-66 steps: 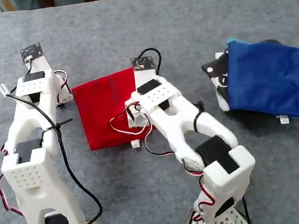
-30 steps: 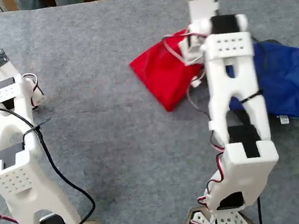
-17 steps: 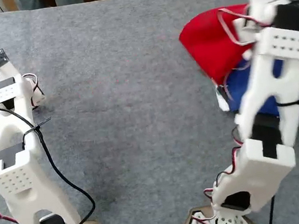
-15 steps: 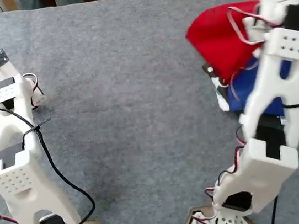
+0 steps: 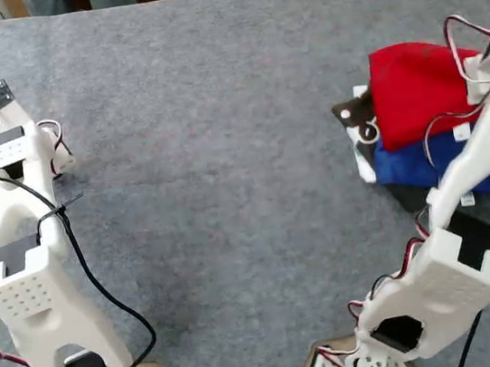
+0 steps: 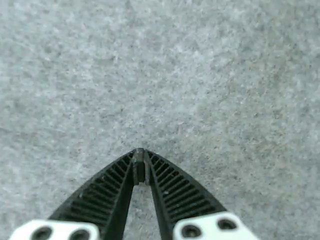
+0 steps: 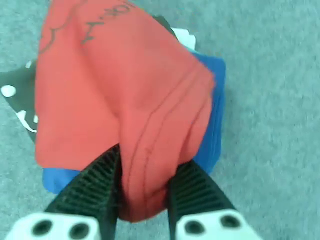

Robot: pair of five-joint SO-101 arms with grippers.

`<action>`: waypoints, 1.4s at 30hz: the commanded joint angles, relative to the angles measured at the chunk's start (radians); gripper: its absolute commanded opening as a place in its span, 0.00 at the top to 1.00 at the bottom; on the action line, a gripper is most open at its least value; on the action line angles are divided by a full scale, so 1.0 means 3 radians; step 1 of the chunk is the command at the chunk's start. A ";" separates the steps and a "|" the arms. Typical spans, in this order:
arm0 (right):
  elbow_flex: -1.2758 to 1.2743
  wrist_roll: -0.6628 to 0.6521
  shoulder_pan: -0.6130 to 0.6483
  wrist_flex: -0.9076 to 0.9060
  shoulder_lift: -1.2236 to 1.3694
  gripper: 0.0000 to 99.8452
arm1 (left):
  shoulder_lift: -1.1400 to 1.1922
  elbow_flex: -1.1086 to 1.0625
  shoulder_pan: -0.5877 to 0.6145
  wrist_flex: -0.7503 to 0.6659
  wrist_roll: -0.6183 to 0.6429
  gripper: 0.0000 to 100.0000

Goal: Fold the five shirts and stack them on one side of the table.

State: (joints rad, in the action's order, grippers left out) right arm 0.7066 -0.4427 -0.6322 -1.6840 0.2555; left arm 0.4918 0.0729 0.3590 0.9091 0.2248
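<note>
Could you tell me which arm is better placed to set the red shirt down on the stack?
Right: the right gripper holds the red shirt over the blue shirt; the left gripper is shut above the table, far off.

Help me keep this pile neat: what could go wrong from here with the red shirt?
1. The right gripper holds a bunched fold of the red shirt. When it opens and pulls away, the cloth may snag on it and drag the fold open.
2. The red shirt sits offset on the blue shirt, which sticks out along one side, so the stack may end up lopsided or slide.
</note>
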 commanded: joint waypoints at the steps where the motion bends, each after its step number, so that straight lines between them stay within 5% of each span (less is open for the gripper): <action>1: -0.0095 -0.0164 -0.0189 -0.0020 -0.0023 0.98 | -0.0169 0.0136 -0.0120 -0.0031 -0.0015 0.97; 7: -0.0483 -0.0373 -0.0368 -0.0020 -0.0023 0.96 | -0.0169 0.0079 -0.0125 -0.0041 -0.0020 0.97; 17: -0.0361 -0.0655 -0.0419 -0.0123 -0.0171 0.61 | -0.0169 0.0069 -0.0125 -0.0041 -0.0020 0.97; 23: 0.0069 -0.0460 -0.0138 -0.0199 -0.0304 0.68 | -0.0169 0.0069 -0.0125 -0.0041 -0.0020 0.97; 28: 0.0120 -0.0199 0.0066 0.0245 -0.0054 0.99 | -0.0169 0.0069 -0.0125 -0.0041 -0.0020 0.97; 42: 0.0601 0.0005 -0.0148 0.1048 0.1383 0.98 | -0.0169 0.0069 -0.0125 -0.0041 -0.0020 0.97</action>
State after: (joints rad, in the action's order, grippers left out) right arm 0.8263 -0.4442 -0.6598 -1.3909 0.6038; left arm 0.4918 0.0729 0.3330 0.9091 0.2248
